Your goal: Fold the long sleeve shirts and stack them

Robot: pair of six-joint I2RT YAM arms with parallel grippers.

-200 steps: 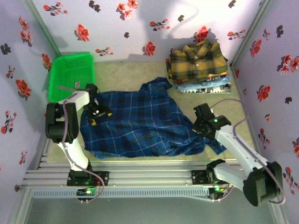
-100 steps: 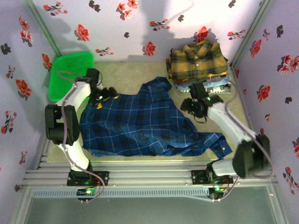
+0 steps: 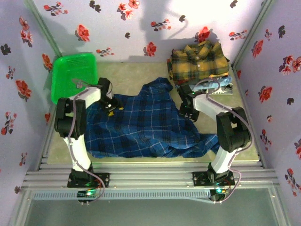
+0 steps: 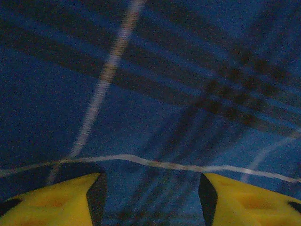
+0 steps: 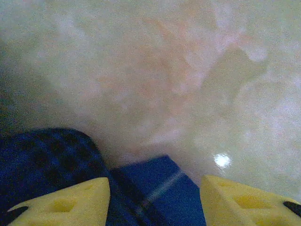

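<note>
Left wrist view: left hand (image 4: 150,190) is low over the dark blue plaid shirt (image 4: 164,94), yellow fingers (image 4: 56,197) parted. Cloth runs flat across the gap and no fold is pinched. Reads as released, not clenched.

Right wrist view: right hand (image 5: 155,188) also has its fingers apart. A corner of the blue shirt lies between them, with bare table (image 5: 188,70) beyond. Nothing is clamped here either.

Top external view: the left hand sits at the far-left edge of the blue shirt, just beside the green basket (image 3: 73,75). The right hand is at the shirt's far-right edge, just near of the stack. The shirt lies spread across the middle of the table, rumpled, with one sleeve bunched toward the near right. No fold in it yet.

Far right corner: a mustard-yellow plaid shirt (image 3: 200,61) lies folded, collar up, on top of light blue shirts (image 3: 207,87).

Progress, as a judgement: the stack looks built from several shirts and the blue plaid looks like the last one out. Left to do: take its far edge in both hands, fold it down to size, and carry it onto the pile.
</note>
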